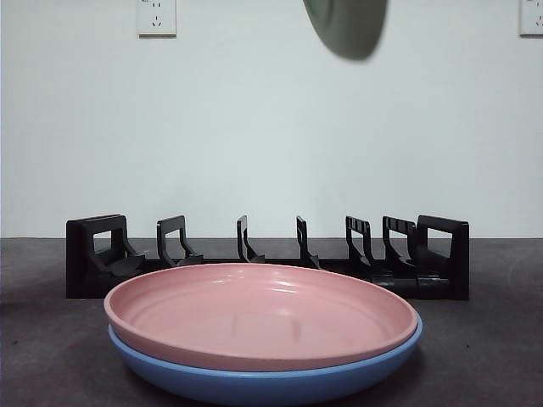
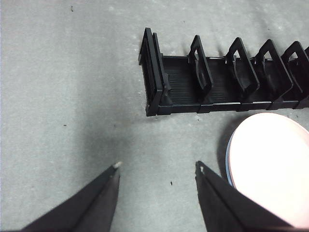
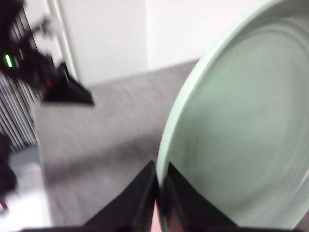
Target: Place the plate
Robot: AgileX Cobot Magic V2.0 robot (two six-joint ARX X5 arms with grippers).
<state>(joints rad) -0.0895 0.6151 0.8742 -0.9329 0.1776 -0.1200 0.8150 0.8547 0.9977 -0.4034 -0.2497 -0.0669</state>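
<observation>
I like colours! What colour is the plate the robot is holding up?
Pale green. The plate shows best in the right wrist view, pinched by the right gripper.

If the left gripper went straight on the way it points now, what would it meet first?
Probably the bare table. The left gripper hangs open, aimed down at empty grey surface. The rack end lies just beyond and the pink plate off to one side, though depth is unclear.

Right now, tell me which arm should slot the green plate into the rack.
Right. The right gripper already pinches the green plate by its rim, high above the rack. The left gripper hangs open over bare table beside the rack's end.
</observation>
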